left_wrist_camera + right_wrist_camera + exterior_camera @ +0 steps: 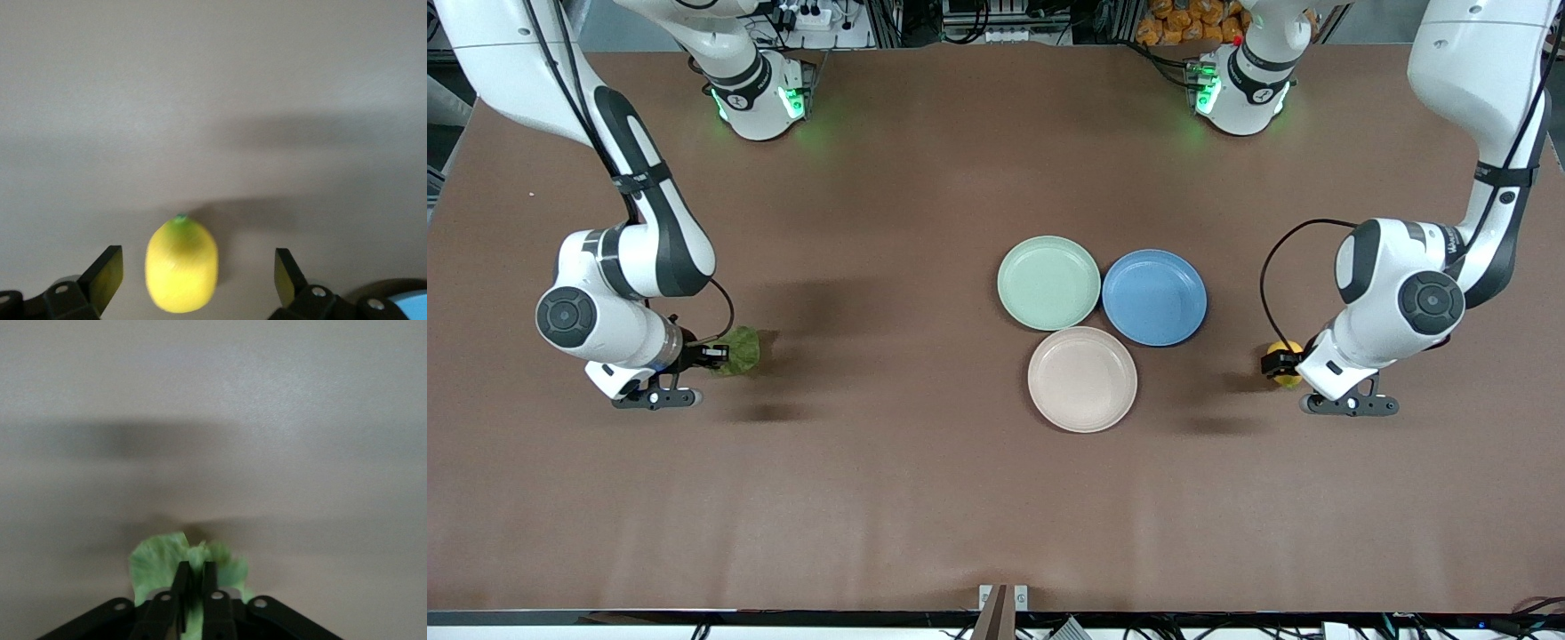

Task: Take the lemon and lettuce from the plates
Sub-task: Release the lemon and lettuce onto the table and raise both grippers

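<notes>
The lemon (1287, 361) is toward the left arm's end of the table, off the plates. In the left wrist view the lemon (181, 273) sits between the spread fingers of my left gripper (197, 263), touching neither. My left gripper (1276, 363) is open, low over the table. My right gripper (716, 354) is shut on the lettuce (740, 349) and holds it low over the table toward the right arm's end. In the right wrist view the lettuce (155, 563) sticks out round the closed gripper (195, 570). The mint green plate (1048, 282) and the beige plate (1082, 379) are empty.
A blue plate (1154, 297), also empty, touches the mint green and beige plates at mid-table. The brown table (889, 462) is bare around both grippers but for the lemon. The two arm bases stand along the table edge farthest from the front camera.
</notes>
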